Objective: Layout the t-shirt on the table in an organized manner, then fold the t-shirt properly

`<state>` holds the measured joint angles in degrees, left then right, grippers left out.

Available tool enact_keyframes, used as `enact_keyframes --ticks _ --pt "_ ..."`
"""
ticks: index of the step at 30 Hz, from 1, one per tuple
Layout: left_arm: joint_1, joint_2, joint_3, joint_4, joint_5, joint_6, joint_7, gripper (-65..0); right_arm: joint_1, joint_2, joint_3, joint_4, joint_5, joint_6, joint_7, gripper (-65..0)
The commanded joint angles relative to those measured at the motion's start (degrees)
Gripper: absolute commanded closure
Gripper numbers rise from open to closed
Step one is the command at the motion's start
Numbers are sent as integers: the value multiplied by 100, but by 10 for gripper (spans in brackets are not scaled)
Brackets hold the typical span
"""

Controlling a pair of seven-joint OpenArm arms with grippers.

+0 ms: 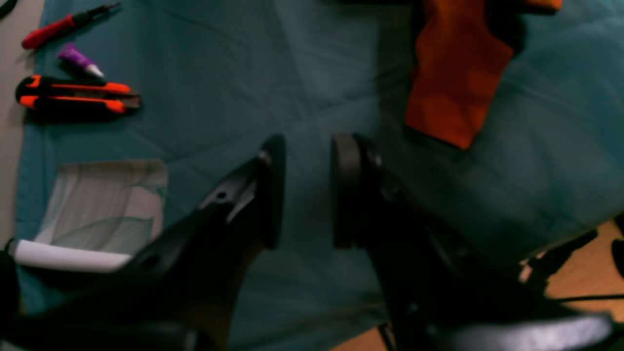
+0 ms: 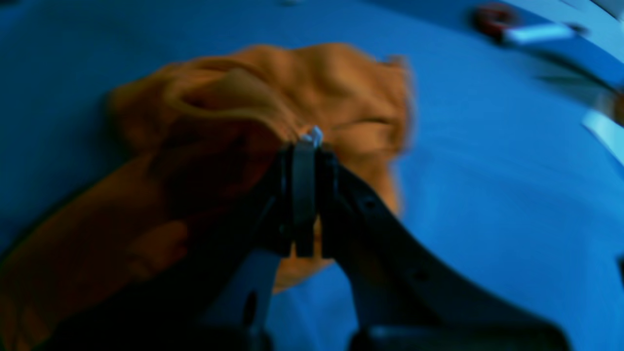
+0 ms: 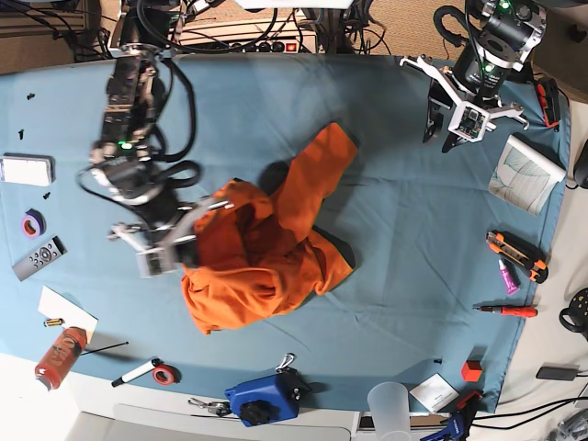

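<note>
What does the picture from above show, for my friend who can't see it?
A crumpled orange t-shirt lies in the middle of a wide blue table. The right gripper pinches the shirt's edge, while the left gripper waits open and empty at the far corner.

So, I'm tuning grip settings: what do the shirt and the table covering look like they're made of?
The t-shirt looks like soft matte knit cloth, probably cotton: it slumps in loose folds where the right claw pinches it. The table covering seems a thin woven fabric with a dull finish, showing shallow creases and wrinkles.
</note>
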<state>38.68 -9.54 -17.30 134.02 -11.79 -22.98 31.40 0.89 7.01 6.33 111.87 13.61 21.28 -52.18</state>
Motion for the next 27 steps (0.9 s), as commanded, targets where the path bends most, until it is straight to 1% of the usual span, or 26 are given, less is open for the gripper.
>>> enact_keyframes --ticks 1,3,5,6,8,11,13,15,17,18,21,22,23,25,27 --pt "20 -15 -9 98 -197 -24 -144 -173 85 33 260 107 52 -13 136 0" --pt "17 -17 -9 98 -459 -238 -146 -173 85 35 791 105 52 -13 138 0" --pt "17 -17 0 98 -662 -590 -146 -173 85 76 1290 98 50 -11 127 0" --pt "17 -17 31 98 -721 -704 -146 -173 83 120 1523 94 52 -11 107 0" --pt "17 -17 199 98 -752 -708 -144 -173 59 245 1908 90 57 -11 20 0" --pt "2 -17 660 98 -702 -710 -144 -173 -87 468 2367 90 72 -11 -31 0" --pt "-85 -17 1058 98 -509 -708 -144 -173 -203 573 2623 90 98 -11 -28 0" --pt "-262 -17 1480 98 -179 -695 -146 -178 -326 638 2846 90 136 -11 -31 0" --pt "-533 -15 1893 74 197 -564 -146 -223 -415 634 3064 90 177 -9 -33 0" --pt "-691 -15 2083 -50 393 -420 -149 -253 -468 634 3158 90 186 -9 -31 0" --pt "-1185 -13 2520 -468 942 337 -146 -323 -568 634 3373 90 179 -7 -31 0" --pt "-1338 -13 2625 -612 1045 573 -144 -333 -568 634 3438 90 177 -2 -35 0" --pt "-1469 -13 2708 -750 1086 717 -140 -337 -566 636 3501 90 179 2 -33 0" --pt "-1663 -13 2846 -1034 1075 756 -105 -337 -566 682 3578 90 179 2 -33 0" --pt "-1829 -13 2990 -1340 1073 754 76 -337 -566 772 3578 90 184 4 -61 0"
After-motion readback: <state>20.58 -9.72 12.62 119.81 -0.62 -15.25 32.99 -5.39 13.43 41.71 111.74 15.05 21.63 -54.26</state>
